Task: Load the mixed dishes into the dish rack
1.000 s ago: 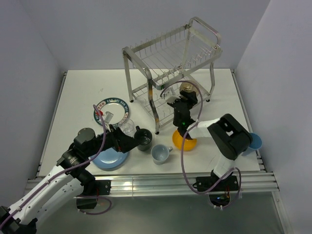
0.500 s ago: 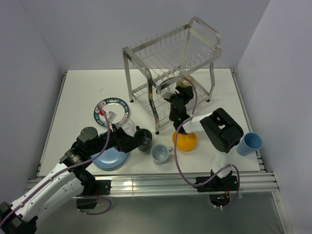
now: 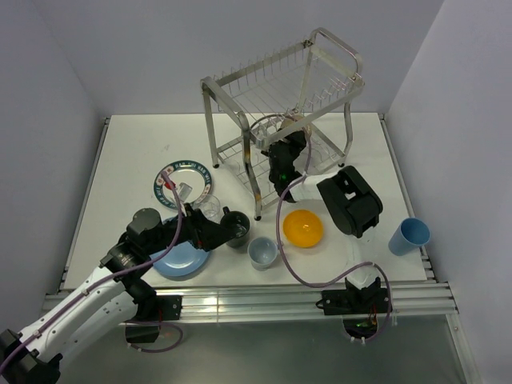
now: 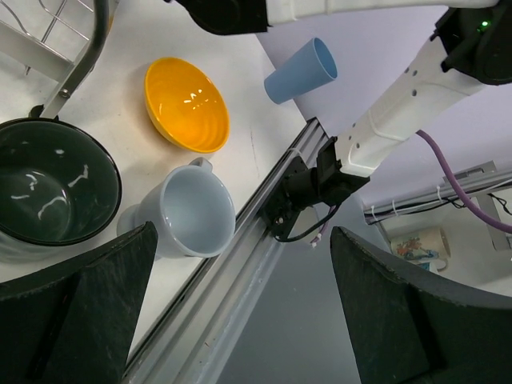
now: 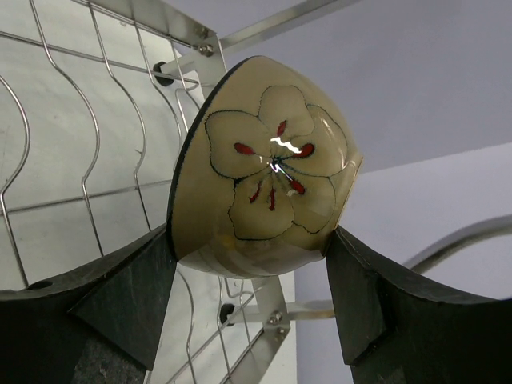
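Observation:
The silver dish rack [image 3: 240, 80] stands at the back middle. My right gripper [image 3: 282, 152] reaches into its lower tier, shut on a beige bowl with a flower pattern [image 5: 264, 184]; rack wires [image 5: 88, 128] lie right behind the bowl. My left gripper [image 3: 212, 234] is open and empty, beside the dark mug [image 3: 237, 227], with the clear glass [image 3: 210, 208] just behind. The light blue plate [image 3: 180, 260] lies under the left arm. The patterned plate [image 3: 190, 176], pale mug [image 3: 262, 252], orange bowl [image 3: 303, 228] and blue cup [image 3: 409, 236] sit on the table.
The left wrist view shows the dark mug [image 4: 48, 192], pale mug [image 4: 188, 216], orange bowl [image 4: 186, 104] and blue cup [image 4: 300, 72] near the table's front rail [image 4: 264, 216]. Grey walls close in the table on the left, back and right.
My right arm has carried the flowered bowl from behind the orange bowl back and left into the rack's lower tier. The orange bowl and blue cup now show fully. The left arm hardly moved.

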Action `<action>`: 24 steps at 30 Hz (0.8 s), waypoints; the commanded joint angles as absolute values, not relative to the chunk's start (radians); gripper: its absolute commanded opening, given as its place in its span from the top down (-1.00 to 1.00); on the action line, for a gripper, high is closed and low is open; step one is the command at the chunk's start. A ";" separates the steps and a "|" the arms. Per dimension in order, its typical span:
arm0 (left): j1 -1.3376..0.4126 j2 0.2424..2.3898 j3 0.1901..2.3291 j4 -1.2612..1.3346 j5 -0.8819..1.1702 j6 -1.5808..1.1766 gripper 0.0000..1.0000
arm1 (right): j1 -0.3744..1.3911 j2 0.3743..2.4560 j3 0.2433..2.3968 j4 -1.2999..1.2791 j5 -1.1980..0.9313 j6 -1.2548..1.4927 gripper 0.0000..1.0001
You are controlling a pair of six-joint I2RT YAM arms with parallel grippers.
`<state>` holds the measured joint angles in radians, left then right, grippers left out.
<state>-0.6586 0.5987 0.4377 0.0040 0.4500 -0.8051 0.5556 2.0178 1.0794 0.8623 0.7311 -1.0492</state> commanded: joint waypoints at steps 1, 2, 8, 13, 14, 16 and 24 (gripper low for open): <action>-0.661 0.581 0.436 0.052 0.476 -0.795 -0.91 | 0.538 2.025 1.187 0.873 0.719 -1.088 1.00; -0.661 0.575 0.434 0.052 0.477 -0.796 -0.91 | 0.538 2.031 1.207 0.867 0.712 -1.106 1.00; -0.661 0.587 0.426 0.069 0.483 -0.796 -0.91 | 0.531 2.091 1.314 0.804 0.713 -1.140 1.00; -0.661 0.580 0.420 0.080 0.491 -0.805 -0.90 | 0.514 2.118 1.370 0.707 0.689 -1.094 0.98; -0.661 0.577 0.420 0.077 0.489 -0.804 -0.90 | 0.509 2.123 1.384 0.701 0.687 -1.095 0.95; -0.661 0.575 0.425 0.072 0.488 -0.801 -0.90 | 0.503 2.140 1.397 0.684 0.686 -1.097 0.93; -0.661 0.583 0.419 0.095 0.496 -0.811 -0.90 | 0.483 2.181 1.459 0.620 0.669 -1.065 0.85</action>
<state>-0.6586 0.5861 0.4225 0.0368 0.4747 -0.8066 0.4931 2.1788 1.3853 0.5735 0.6674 -1.0763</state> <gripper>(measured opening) 0.952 0.763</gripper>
